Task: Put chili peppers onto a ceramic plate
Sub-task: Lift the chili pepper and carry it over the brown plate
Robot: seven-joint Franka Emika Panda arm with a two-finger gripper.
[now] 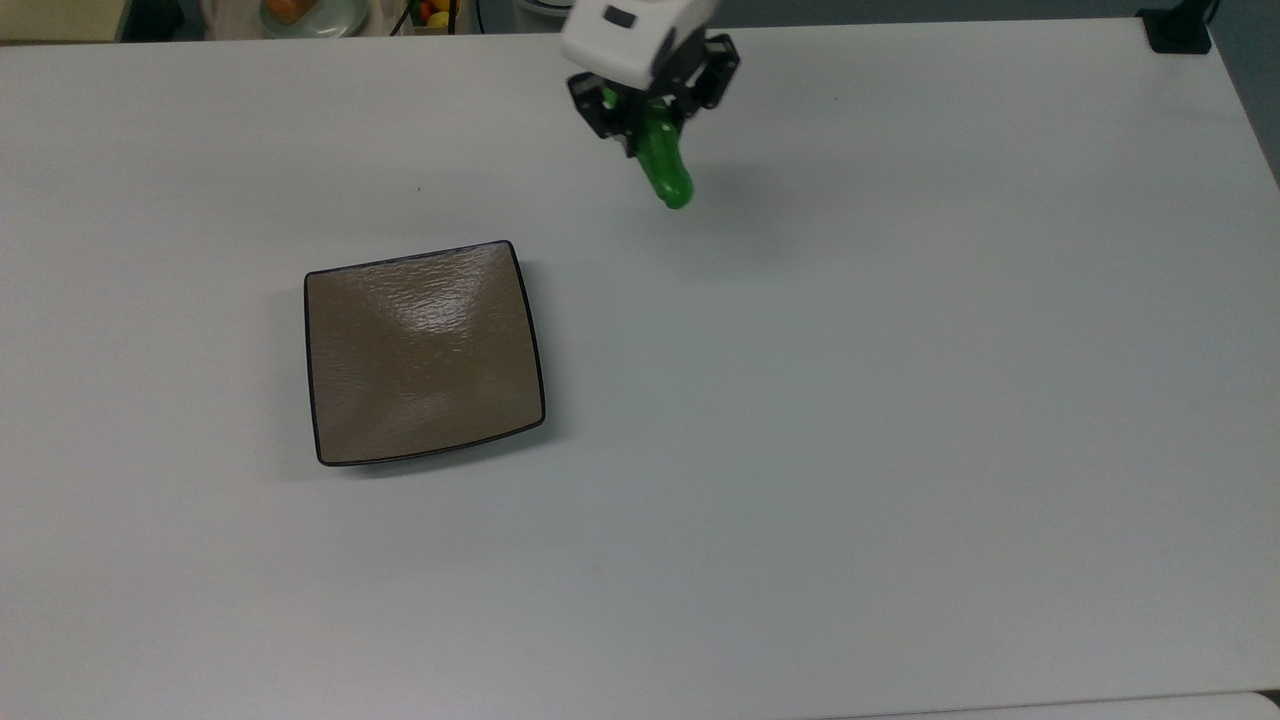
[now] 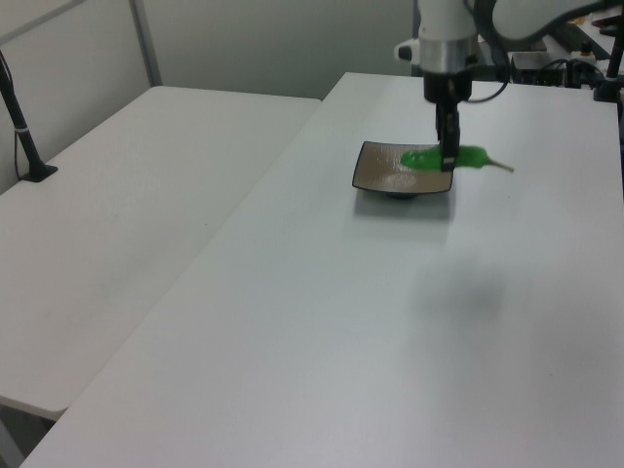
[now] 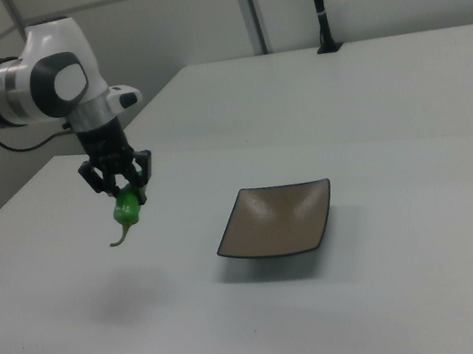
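Item 1, gripper [image 1: 650, 125]: at the upper centre of the top view, hanging from the arm. I read its two black fingers as clamped narrow on the chili pepper [image 1: 667, 168], about mid-body. In the right view the gripper [image 3: 120, 185] sits at left of centre of the frame; in the left view it [image 2: 448, 156] is at upper right.

Item 2, chili pepper: bright green and glossy, held clear of the table [image 1: 900, 450]. In the left view the pepper [image 2: 466, 156] lies roughly level, with its olive stem pointing toward the left view's right and a soft shadow well below it on the table. In the right view the pepper [image 3: 126, 210] shows end-on below the fingers, stem curling down.

Item 3, ceramic plate [image 1: 425, 352]: square, taupe-brown with a thin black rim, at left of centre in the top view and bare. In the right view the plate [image 3: 277, 218] sits at the centre of the frame, well apart from the pepper.

Step in hand, as I judge it: the carry. The pick is done, the pepper is aloft, and the placing is not yet done.

Next move, as I judge it: I would bring the gripper toward the lower left of the top view until the pepper hangs over the plate's middle, then lower it close to the surface before spreading the fingers, so the rounded pepper settles inside the rim instead of rolling off.
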